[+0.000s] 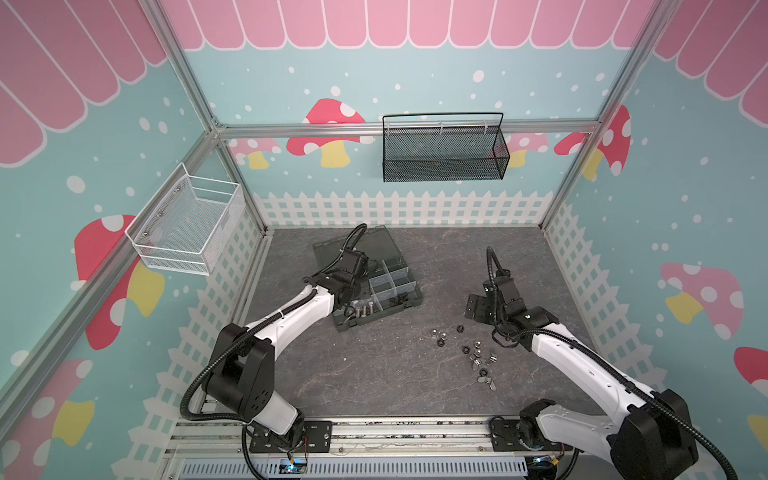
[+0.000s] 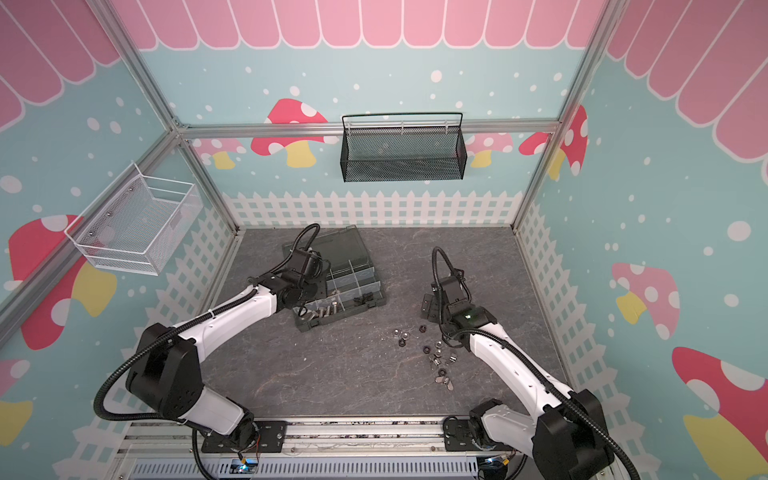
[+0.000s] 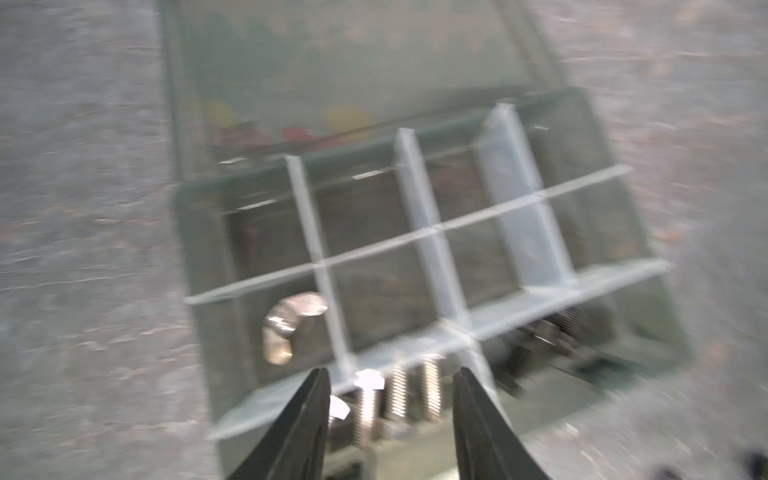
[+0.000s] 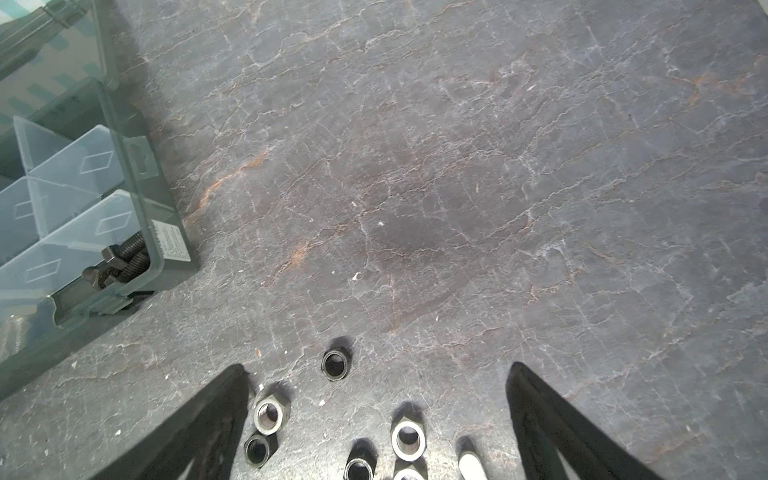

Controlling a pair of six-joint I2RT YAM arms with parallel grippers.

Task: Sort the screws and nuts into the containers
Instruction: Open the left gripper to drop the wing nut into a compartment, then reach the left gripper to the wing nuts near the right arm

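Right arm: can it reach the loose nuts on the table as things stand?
Probably yes. The right claw hangs open close to the nuts, several showing between its jaws in the wrist view, on bare table. Nothing covers them; the organizer box sits off to one side.

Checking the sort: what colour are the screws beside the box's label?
Black; the screws show best in the right wrist view.
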